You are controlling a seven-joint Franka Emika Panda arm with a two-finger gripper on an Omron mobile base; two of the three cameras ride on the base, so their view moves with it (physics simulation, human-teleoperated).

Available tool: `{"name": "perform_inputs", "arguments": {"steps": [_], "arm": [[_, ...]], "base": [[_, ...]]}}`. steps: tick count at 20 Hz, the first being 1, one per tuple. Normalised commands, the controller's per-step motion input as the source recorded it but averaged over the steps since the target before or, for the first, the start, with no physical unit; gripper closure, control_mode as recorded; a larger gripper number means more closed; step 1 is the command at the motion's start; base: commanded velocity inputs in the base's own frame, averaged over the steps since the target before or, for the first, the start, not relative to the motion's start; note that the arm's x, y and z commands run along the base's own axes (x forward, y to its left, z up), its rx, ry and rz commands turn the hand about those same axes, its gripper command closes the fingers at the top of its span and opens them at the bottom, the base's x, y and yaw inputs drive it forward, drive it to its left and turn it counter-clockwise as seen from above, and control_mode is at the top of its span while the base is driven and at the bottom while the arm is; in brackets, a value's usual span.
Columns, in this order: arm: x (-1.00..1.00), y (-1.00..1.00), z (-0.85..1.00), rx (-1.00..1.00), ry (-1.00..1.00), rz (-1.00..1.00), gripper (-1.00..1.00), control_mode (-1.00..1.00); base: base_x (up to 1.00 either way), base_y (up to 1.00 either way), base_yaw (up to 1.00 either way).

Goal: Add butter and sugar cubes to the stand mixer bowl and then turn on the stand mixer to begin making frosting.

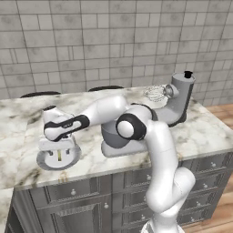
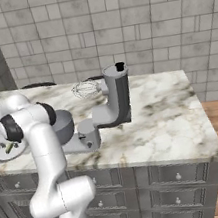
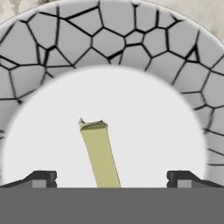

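Since the butter [image 3: 99, 153] lies on the round grey plate [image 1: 45, 160] at the left end of the table [image 1: 200, 132], hovering right above that plate with the gripper [image 3: 112, 178] aimed down, tips spread wide and holding nothing. Seen along the gripper, butter stretched from 6 toward 12 o'clock, between the two tips, a little nearer the left one. Likely spread that far to straddle the thin stick before closing. Further right, at about 3 o'clock of the plate, the stand mixer bowl [image 1: 111, 136] seated on the light base of the stand mixer [image 1: 177, 102], head tilted back, presumably to leave the bowl mouth free for loading. Sugar cubes impossible to make out.
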Motion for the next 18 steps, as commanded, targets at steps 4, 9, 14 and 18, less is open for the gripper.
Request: {"name": "perform_inputs", "arguments": {"steps": [4,9,14,18], "arm": [[0.01,0.02,-0.33,0.05,0.0,0.02,-1.0,-1.0],[0.0,0.03,-0.31,0.04,0.0,0.0,1.0,-1.0],[-0.09,0.0,-0.03,0.02,0.0,0.0,1.0,-1.0],[-0.25,-0.01,0.08,0.01,-0.01,0.0,1.0,-1.0]], "base": [[0.0,0.0,0.0],[0.0,0.0,0.0],[0.0,0.0,0.0],[0.0,0.0,0.0]]}}
